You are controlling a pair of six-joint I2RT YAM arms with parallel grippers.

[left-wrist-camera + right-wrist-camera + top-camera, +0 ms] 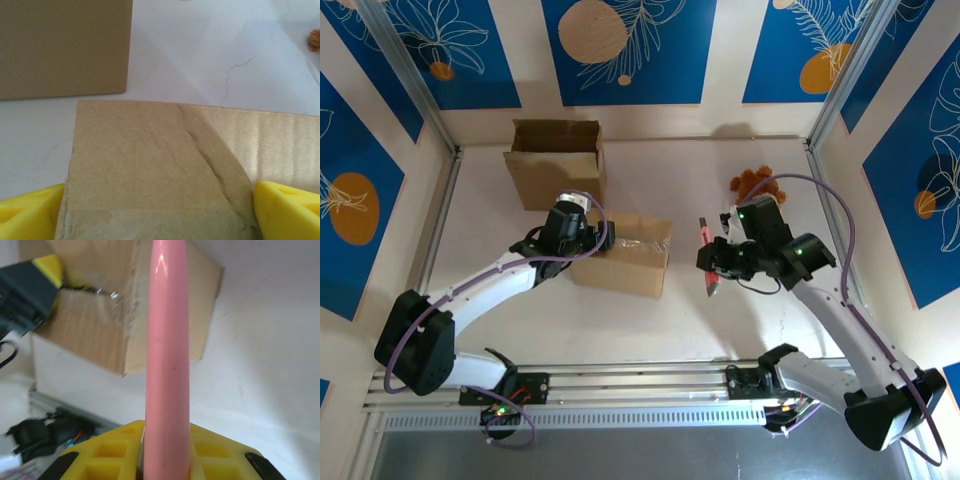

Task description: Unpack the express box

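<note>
We're over the white table (520,300), and the express box (630,258) lies flat in the middle, between the two arms. Its flaps are down and shiny clear tape (645,238) runs across the top.

The left gripper (582,240) is at the box's left end. From the left wrist we see its yellow fingers (30,212) spread wide, with the cardboard (150,165) filling the whole gap and touching both of them. That's a wide straddle across the box end. The right wrist camera shows one of those yellow tips (47,267) pressed to the box's upper edge (100,325).

Now the right gripper (712,265). It hangs just right of the box and apart from it. Its jaws are closed tight on a pink tool (703,235), and up close that pink shaft (167,340) rises straight out from between the yellow pads (110,452).

At the back left stands a second carton (555,160) with its flaps open, and we catch its side from the left wrist too (60,45). A brown plush toy (750,182) sits at the back right, behind the right arm.
</note>
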